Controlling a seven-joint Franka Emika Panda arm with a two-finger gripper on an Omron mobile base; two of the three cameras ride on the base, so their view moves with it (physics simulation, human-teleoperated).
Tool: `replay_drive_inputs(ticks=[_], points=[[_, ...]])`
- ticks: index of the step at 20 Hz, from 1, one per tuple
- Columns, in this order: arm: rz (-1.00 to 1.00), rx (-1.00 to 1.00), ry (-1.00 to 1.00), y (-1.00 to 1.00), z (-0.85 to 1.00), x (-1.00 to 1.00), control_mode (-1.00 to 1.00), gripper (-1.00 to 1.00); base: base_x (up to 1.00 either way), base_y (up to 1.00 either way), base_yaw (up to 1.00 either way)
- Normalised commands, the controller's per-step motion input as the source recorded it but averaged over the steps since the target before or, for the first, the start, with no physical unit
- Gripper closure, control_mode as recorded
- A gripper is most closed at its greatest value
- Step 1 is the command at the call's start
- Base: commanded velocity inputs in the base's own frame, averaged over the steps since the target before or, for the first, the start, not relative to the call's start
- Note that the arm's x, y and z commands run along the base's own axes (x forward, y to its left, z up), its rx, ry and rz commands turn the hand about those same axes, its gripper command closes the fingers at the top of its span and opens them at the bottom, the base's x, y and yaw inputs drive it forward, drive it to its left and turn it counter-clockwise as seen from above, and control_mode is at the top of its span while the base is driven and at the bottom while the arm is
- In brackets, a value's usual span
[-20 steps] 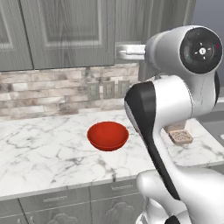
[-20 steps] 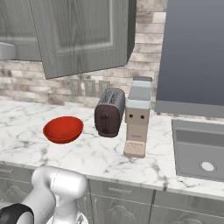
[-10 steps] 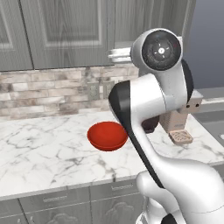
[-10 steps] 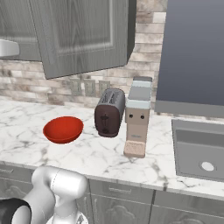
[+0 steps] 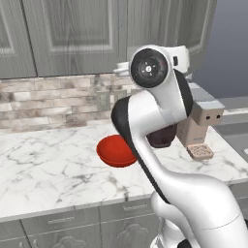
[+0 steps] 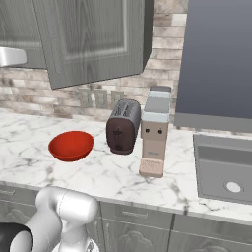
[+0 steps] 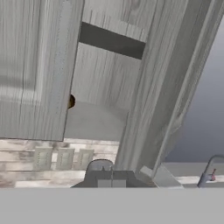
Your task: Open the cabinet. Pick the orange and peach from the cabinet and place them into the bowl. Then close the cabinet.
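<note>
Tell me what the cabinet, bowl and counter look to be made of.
Cabinet: grey wood or wood-look laminate, matte, with visible grain. Bowl: glossy red, ceramic or plastic, with a soft sheen. Counter: polished white marble look, with grey veins.

The white arm point(image 5: 160, 126) has swung further left across the left base view, now apparently hiding less of the dark toaster point(image 5: 162, 138).

You're in a home kitchen, rendered: marble counter point(image 6: 98, 177) w/ drawers under, brick backsplash point(image 5: 48, 101), grey wood-grain cabinet point(image 6: 93, 39) overhead. Toaster point(image 6: 123, 127) & coffee machine point(image 6: 155, 130) by a red bowl point(image 6: 71, 145), sink point(image 6: 221, 167) at the right.
</note>
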Motion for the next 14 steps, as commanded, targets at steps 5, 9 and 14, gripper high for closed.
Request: replay_drive_inputs(ticks=[5, 9, 14], points=[[-0.10, -0.04, 0.00, 0.00, 0.00, 0.11, -1.00, 1.00, 0.00, 0.00, 0.00], [-0.12, -0.04, 0.00, 0.00, 0.00, 0.09, -1.00, 1.00, 0.00, 0.00, 0.00], [-0.12, -0.03, 0.00, 0.00, 0.00, 0.08, -1.00, 1.00, 0.00, 0.00, 0.00]])
